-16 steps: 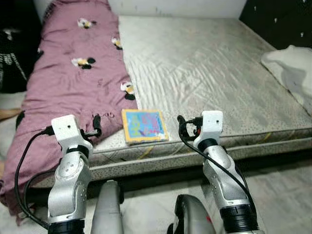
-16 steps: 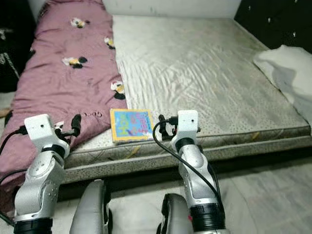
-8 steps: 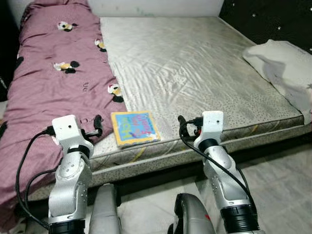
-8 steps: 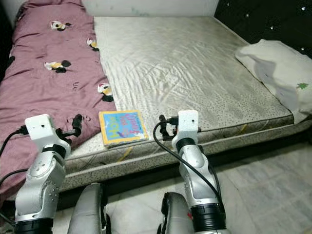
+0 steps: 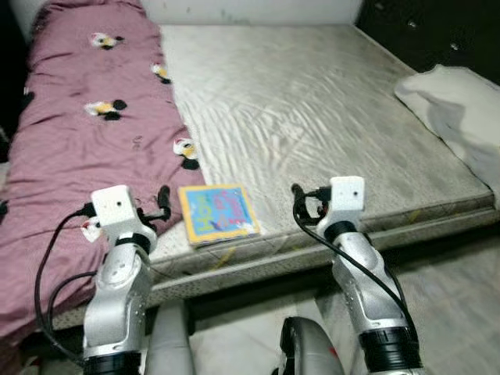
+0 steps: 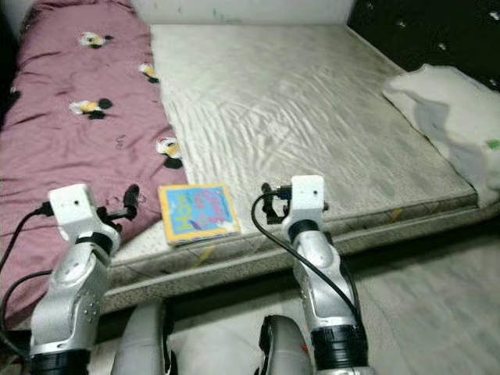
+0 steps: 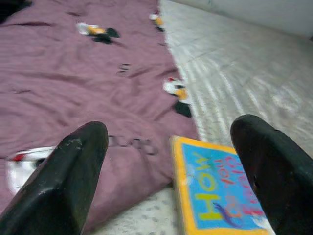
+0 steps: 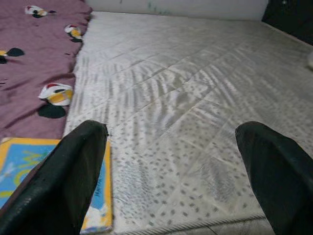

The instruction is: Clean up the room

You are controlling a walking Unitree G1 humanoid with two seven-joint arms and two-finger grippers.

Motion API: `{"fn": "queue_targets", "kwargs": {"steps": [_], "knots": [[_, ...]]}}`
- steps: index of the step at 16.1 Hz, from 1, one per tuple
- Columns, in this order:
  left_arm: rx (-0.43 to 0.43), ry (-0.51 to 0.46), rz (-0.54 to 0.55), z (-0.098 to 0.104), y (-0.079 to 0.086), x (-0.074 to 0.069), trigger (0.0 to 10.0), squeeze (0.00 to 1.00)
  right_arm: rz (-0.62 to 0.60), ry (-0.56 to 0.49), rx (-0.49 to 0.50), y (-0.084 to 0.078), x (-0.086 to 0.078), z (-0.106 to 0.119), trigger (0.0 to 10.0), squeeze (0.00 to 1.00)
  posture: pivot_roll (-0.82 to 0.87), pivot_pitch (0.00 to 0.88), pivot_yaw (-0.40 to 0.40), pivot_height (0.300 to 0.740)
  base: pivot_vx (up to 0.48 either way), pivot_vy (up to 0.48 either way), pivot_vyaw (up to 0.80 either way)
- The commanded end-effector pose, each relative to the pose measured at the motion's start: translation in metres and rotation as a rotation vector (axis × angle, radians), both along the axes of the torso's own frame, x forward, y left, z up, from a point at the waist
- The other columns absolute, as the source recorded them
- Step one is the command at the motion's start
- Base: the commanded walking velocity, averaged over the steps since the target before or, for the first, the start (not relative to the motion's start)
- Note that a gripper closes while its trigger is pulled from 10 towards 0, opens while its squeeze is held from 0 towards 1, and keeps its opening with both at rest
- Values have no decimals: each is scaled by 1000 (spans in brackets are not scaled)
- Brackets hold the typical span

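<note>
- Book (image 5: 218, 214): flat, face up, on the near edge of the bed (image 5: 328, 117), yellow border, blue cover. One side sits at the hem of the purple blanket (image 5: 86, 133); the other is on bare mattress.
- Key relation: book sits between the two claws, ahead of both, closer to the left one. Left claw (image 5: 162, 205) is just beside the book's left edge. Right claw (image 5: 299, 205) is near, with a strip of bare mattress in between.
- Long axis runs roughly away from the robot, slightly skewed, near short edge close to the mattress lip.
- Left claw: fingers spread wide, empty. In the left wrist view the book's corner (image 7: 215, 196) lies between the two fingers, towards one of them.
- Right claw: also spread wide, empty. In the right wrist view the book (image 8: 54, 181) shows partly behind one finger, not centred.
- Judgement: left arm is the better candidate for the pick; the book is thin and flat, so getting a finger under an edge looks like the hard part. Overhang at the mattress lip could help.
- Surface: soft mattress, grey patterned sheet with creases.
- Room: white pillow (image 5: 453, 101) at the right side of the bed, well apart from the book; pale floor (image 5: 453, 273) below the bed edge; dark wall behind the pillow.
</note>
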State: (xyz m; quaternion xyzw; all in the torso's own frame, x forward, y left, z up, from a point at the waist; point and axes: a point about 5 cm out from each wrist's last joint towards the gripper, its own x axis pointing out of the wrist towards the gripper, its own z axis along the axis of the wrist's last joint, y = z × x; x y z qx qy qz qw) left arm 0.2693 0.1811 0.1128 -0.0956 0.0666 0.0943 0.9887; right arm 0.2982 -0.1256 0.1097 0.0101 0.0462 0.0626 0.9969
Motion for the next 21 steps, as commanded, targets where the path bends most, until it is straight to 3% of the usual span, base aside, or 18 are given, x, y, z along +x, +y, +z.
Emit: {"fn": "queue_targets", "kwargs": {"steps": [1,15,18,21], "knots": [[-3,6,-7,-1,-1,0,10000,0,-1,-1,0,1,1,2,10000,0,-3,63,-74,606,296,0,0],[-32,29,-1,-6,-3,3,10000,0,15,-8,-19,2,1,3,10000,0,-14,72,-74,606,299,0,67],[-135,108,17,-18,-5,3,10000,0,9,-6,-3,1,0,3,10000,0,-19,76,-74,606,0,0,163],[-146,224,-22,-34,-7,13,10000,0,7,11,13,-2,-4,2,10000,0,-39,87,-78,591,0,0,0]]}}
